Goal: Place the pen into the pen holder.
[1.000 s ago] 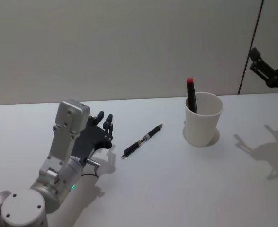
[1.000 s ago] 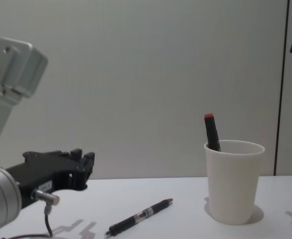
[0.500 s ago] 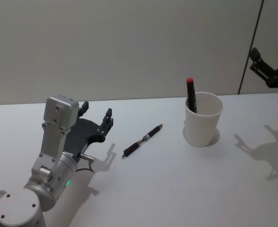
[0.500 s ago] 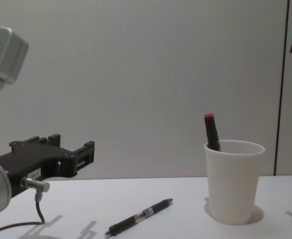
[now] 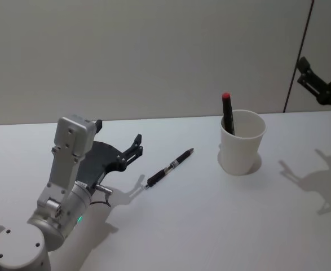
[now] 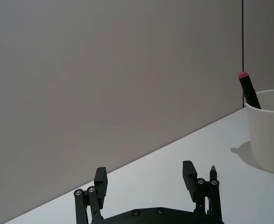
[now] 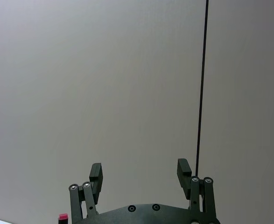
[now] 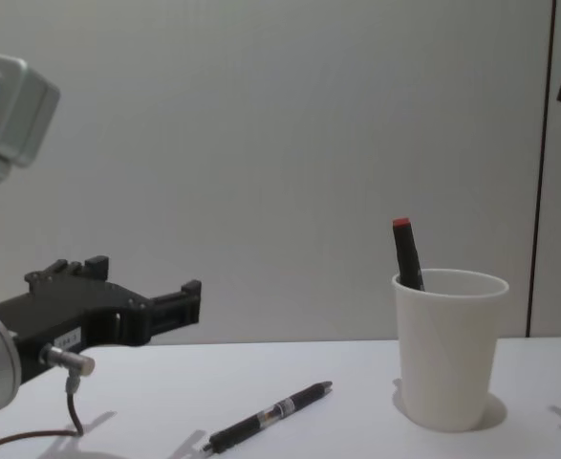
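Bench: the pen (image 5: pixel 170 167) lies flat on the bench (image 5: pixel 182 226), at 8 o'clock from the pen holder (image 5: pixel 241 155) and apart from it.
Left arm: my left end effector (image 5: pixel 116 134) hovers at 9 o'clock from the pen, spread wide and empty.
Grip: I judge the pen light, stiff, slick and apt to roll, so mid-barrel looks best for a pinch.
Count: one loose pen, one pen holder, one red-capped marker (image 5: pixel 227 113) standing inside.
Right arm: my right end effector (image 7: pixel 140 175) is parked high at 3 o'clock, fingers apart.

No legible text; label on the pen (image 5: pixel 170 167) unreadable

Bright, even light; soft shadows on table (image 5: pixel 188 226) beside pen holder (image 5: pixel 242 144), below left gripper (image 5: pixel 118 132).
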`<state>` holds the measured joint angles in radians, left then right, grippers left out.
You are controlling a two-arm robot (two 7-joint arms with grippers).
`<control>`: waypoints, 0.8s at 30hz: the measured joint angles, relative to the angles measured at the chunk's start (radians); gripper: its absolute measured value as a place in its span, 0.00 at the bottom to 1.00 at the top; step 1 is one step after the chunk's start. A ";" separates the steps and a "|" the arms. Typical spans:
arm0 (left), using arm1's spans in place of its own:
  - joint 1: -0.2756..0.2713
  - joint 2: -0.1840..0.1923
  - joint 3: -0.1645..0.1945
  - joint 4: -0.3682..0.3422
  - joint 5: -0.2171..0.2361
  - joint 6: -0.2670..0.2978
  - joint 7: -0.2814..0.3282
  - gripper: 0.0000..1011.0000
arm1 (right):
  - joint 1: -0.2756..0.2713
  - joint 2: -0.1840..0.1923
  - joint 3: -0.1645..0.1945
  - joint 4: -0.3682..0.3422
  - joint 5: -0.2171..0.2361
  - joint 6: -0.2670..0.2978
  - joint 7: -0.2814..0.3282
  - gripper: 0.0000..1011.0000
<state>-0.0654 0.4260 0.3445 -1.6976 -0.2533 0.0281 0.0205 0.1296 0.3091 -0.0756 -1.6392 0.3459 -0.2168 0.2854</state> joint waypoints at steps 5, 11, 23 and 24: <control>-0.012 0.003 -0.001 0.027 0.023 -0.013 -0.065 0.99 | 0.000 0.000 0.000 0.000 0.000 0.000 0.000 0.99; -0.033 0.001 -0.001 0.072 0.052 -0.031 -0.149 0.99 | 0.000 0.000 0.000 0.000 0.000 0.000 0.000 0.99; -0.081 -0.028 0.010 0.168 0.081 -0.051 -0.252 0.99 | 0.000 0.000 0.000 0.000 0.000 0.000 0.000 0.99; -0.083 -0.030 0.010 0.173 0.083 -0.051 -0.255 0.99 | 0.000 0.000 0.000 0.000 0.000 0.000 0.000 0.99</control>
<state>-0.1486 0.3956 0.3550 -1.5247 -0.1706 -0.0224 -0.2350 0.1296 0.3090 -0.0756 -1.6392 0.3459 -0.2167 0.2854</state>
